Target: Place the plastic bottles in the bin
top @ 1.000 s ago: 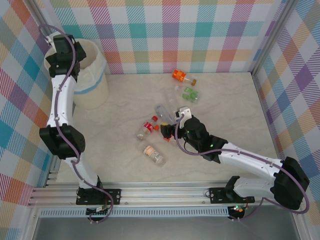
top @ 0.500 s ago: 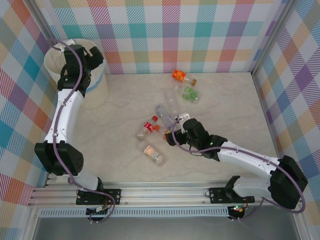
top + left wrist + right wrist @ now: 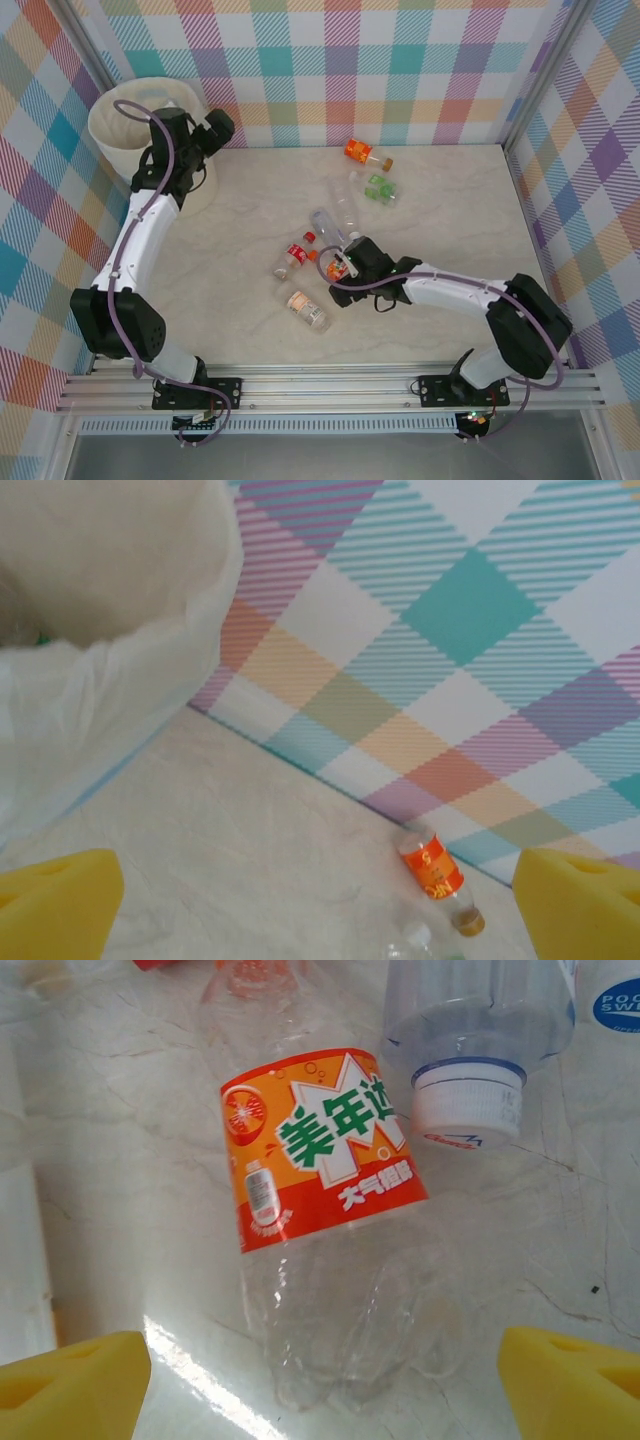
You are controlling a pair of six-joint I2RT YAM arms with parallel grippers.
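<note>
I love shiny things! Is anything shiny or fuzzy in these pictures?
Right wrist view: a bright glare streak on the table beside the sharp orange-label bottle. Left wrist view: the bin, very close, looks soft and fuzzy. Top view: even light.

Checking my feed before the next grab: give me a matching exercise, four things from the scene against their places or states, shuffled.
Things
1. bin
2. left claw
3. orange-label bottle with brown cap
4. orange-label bottle with green lettering

Places or states
A. lying between the right claw pads, not yet gripped
B. standing in the far left corner
C. open, holding nothing, next to the bin
D. lying by the back wall

Pairs: 1-B, 2-C, 3-D, 4-A
</note>
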